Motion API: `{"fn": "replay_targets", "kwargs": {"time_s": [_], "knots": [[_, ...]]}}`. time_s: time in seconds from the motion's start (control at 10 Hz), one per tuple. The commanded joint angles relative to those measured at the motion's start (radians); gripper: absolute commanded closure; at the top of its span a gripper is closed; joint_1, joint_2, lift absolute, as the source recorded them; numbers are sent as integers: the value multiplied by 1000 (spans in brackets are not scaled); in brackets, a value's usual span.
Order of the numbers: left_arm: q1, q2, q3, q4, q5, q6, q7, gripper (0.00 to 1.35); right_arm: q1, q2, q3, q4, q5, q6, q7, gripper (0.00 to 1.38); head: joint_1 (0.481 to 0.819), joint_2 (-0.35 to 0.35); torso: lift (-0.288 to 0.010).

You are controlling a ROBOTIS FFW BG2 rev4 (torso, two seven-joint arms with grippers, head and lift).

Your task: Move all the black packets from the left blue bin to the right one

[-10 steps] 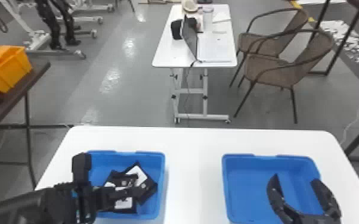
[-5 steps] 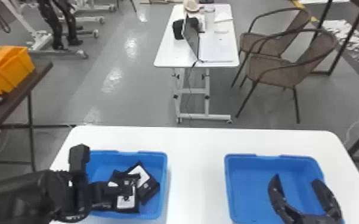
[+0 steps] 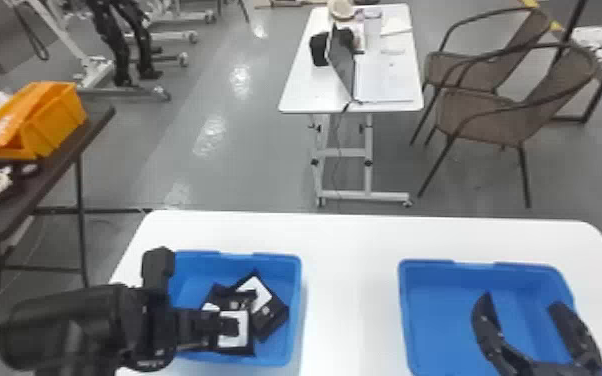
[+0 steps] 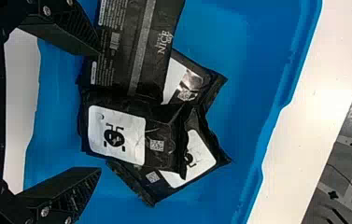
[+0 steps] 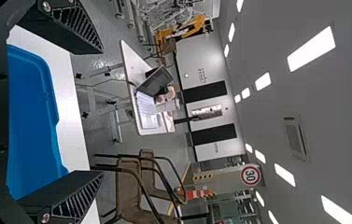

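Black left pincer spread wide above packets.

1. Left bin and right bin: we see plain blue.
2. Packets: black, with white labels bearing black motifs; on one packet, we note a grey stripe.
3. Tabletop: white.
4. Crate — orange; chairs — brown.
5. Round sign: we find white, ringed red.

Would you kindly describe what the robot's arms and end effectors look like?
The left arm is black, thick and rounded. The left end effector and right end effector match: each has two black, tapering fingers with ribbed sides and silvery screws near the base.
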Motion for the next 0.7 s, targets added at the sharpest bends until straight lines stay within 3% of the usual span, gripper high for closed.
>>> {"fn": "replay_targets", "kwargs": {"time_s": [0.0, 0.2, 0.6], "knots": [[-8, 6, -16, 32, -13, -39, -1, 139, -4, -3, 4, 4, -5, 0, 2, 84, 695, 145, 0], [-39, 10, -28, 87, -39, -57, -2, 137, -6, -4, 4, 5, -8, 0, 6, 84, 695, 149, 0], [-97, 30, -88, 181, 1, -119, -42, 144, -10, -6, 4, 11, -15, 0, 14, 85, 695, 132, 0]]}}
